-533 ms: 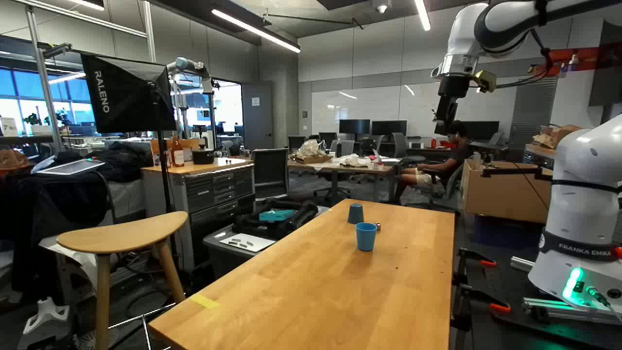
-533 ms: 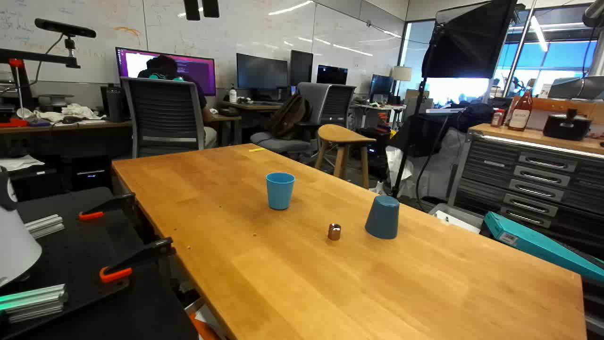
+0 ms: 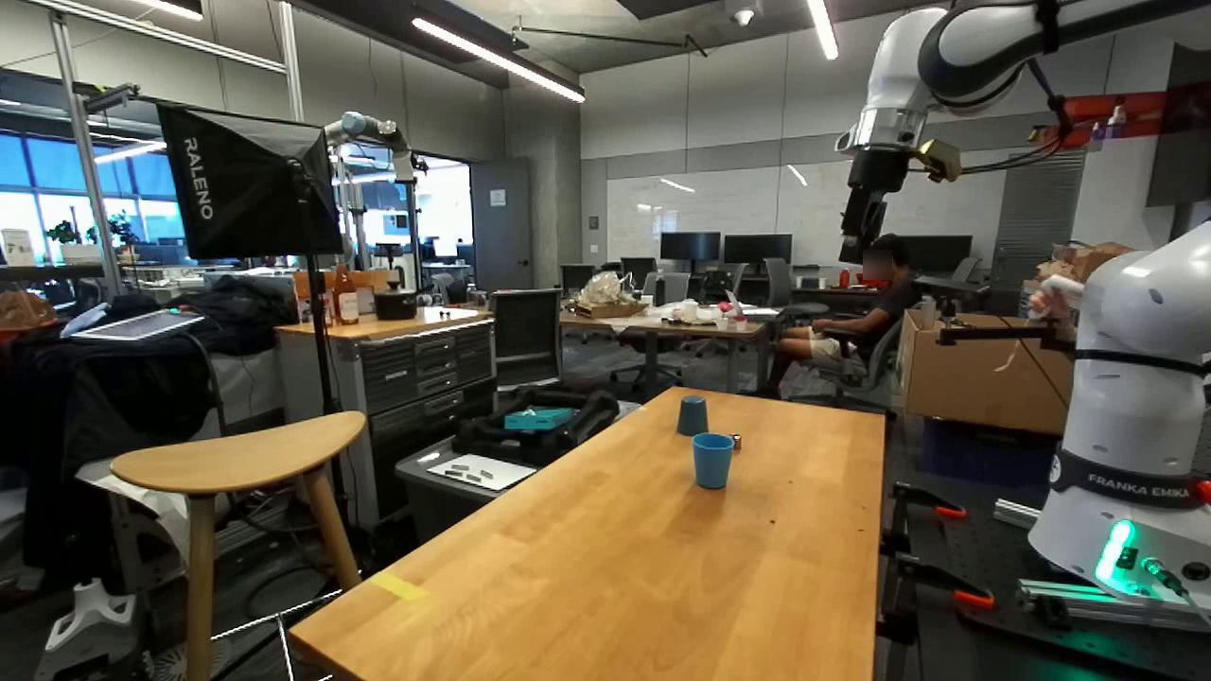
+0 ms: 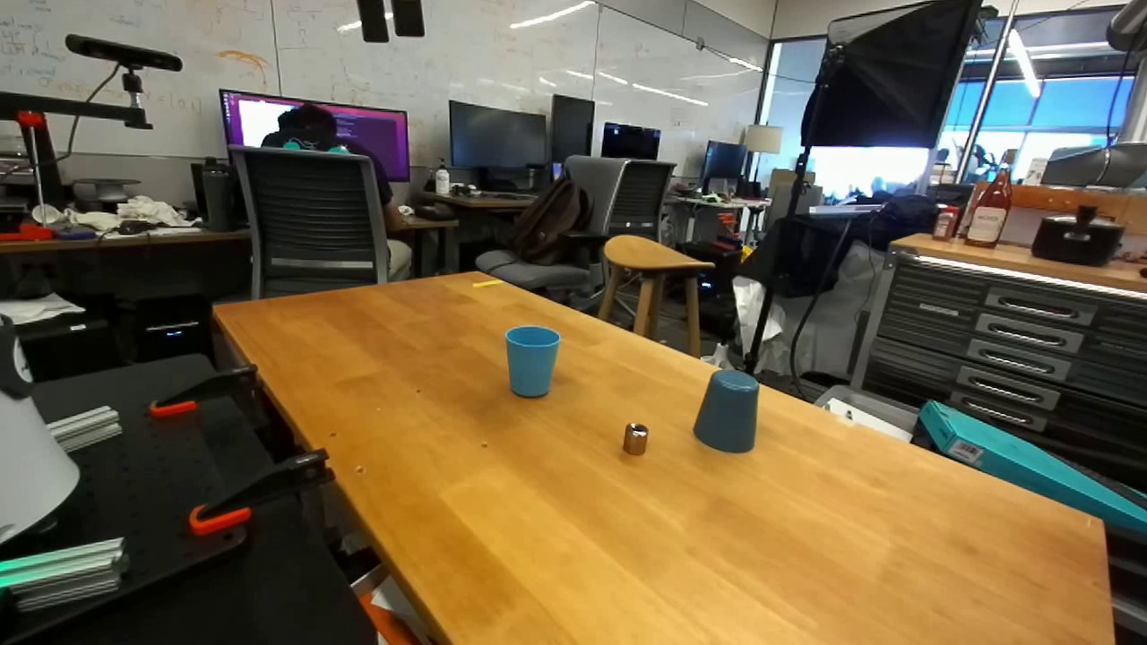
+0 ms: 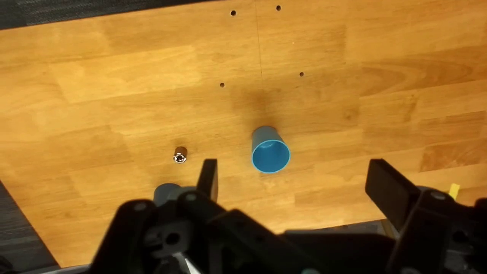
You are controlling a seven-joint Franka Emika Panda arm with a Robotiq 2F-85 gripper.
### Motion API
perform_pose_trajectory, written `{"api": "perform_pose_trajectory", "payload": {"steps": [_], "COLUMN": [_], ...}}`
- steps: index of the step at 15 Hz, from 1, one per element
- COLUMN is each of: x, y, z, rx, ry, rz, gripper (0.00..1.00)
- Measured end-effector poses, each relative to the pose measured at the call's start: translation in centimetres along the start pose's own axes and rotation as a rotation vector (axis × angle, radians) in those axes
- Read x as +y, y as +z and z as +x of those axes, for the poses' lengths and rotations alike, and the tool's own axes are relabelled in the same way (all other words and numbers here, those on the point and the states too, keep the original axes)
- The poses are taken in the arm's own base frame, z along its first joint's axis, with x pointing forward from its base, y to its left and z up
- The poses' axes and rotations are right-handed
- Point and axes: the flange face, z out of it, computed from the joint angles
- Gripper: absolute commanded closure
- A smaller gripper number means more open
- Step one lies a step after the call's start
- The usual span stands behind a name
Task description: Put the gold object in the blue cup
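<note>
One upright cup [image 4: 531, 367], one upturned cup [image 4: 727, 414], gold piece [image 4: 635, 441] nearer the latter. Jaws spread, high up. I'd centre over the piece, descend straight, skirting the upturned cup.

The gold object [image 4: 635, 442] looks like polished metal, the blue cup [image 4: 532, 364] and the darker cup [image 4: 727, 414] like smooth plastic, the table [image 4: 538, 520] is smooth wood with a faint sheen, the stool [image 4: 652, 254] matt wood, the box [image 3: 979, 383] cardboard, and the gripper [image 5: 293, 169] matt.
</note>
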Motion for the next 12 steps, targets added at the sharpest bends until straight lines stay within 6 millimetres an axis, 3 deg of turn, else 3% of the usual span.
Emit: {"api": "perform_pose_trajectory", "payload": {"steps": [4,12], "x": [1.1,7.8], "y": [5.0,16.7], "z": [4.6,12.6], "rx": [0.006,-0.164], "ry": [0.113,0.406], "rz": [-0.043,-0.16], "gripper": [0.0,0.0]}}
